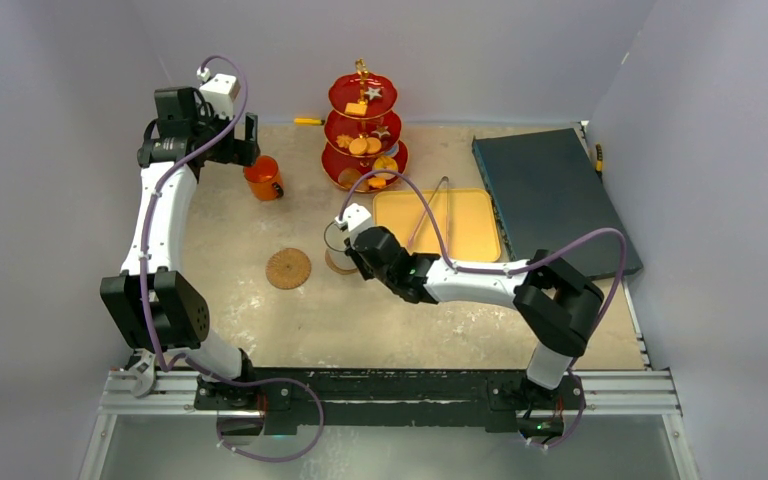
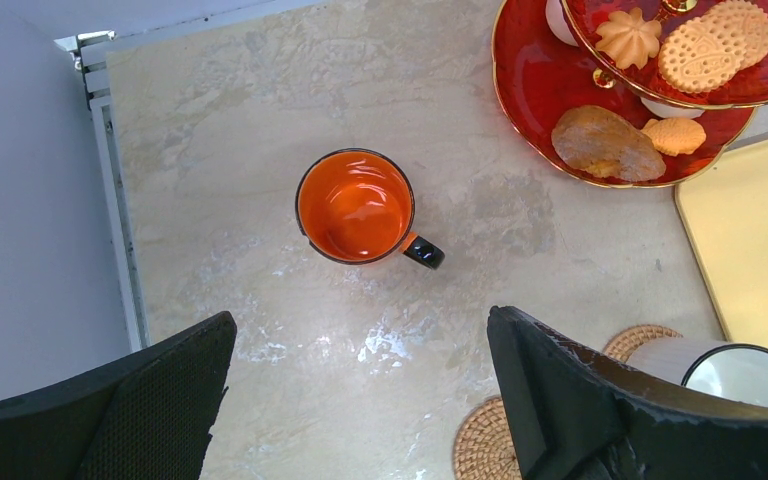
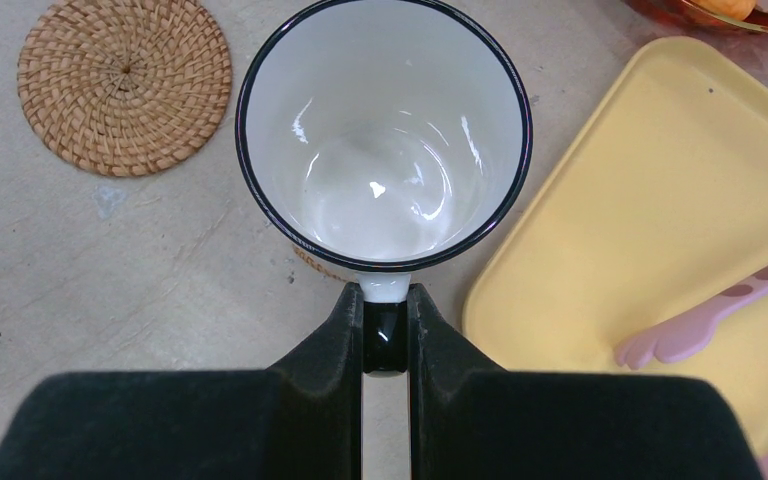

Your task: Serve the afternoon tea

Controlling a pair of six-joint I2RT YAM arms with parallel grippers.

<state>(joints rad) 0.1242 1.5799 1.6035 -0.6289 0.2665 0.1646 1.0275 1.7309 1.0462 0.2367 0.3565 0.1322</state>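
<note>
The orange mug [image 1: 263, 178] [image 2: 355, 205] stands upright and empty on the table, left of the red three-tier stand [image 1: 364, 130] [image 2: 600, 90], which holds biscuits and pastries. My left gripper [image 1: 243, 140] [image 2: 360, 320] hovers above and just short of the orange mug, open, with nothing between its fingers. The white mug [image 3: 385, 130] [image 2: 750, 375] is upright and empty over a woven coaster [image 3: 312, 266]. My right gripper [image 3: 385, 300] [image 1: 352, 250] is shut on its dark handle. In the top view the mug is mostly hidden under that gripper.
A second woven coaster [image 1: 288, 268] [image 3: 125, 85] lies bare to the left of the white mug. The yellow tray [image 1: 460, 225] [image 3: 660, 200] lies to its right with tongs [image 1: 430, 210] on it. A dark blue board [image 1: 550, 195] fills the far right.
</note>
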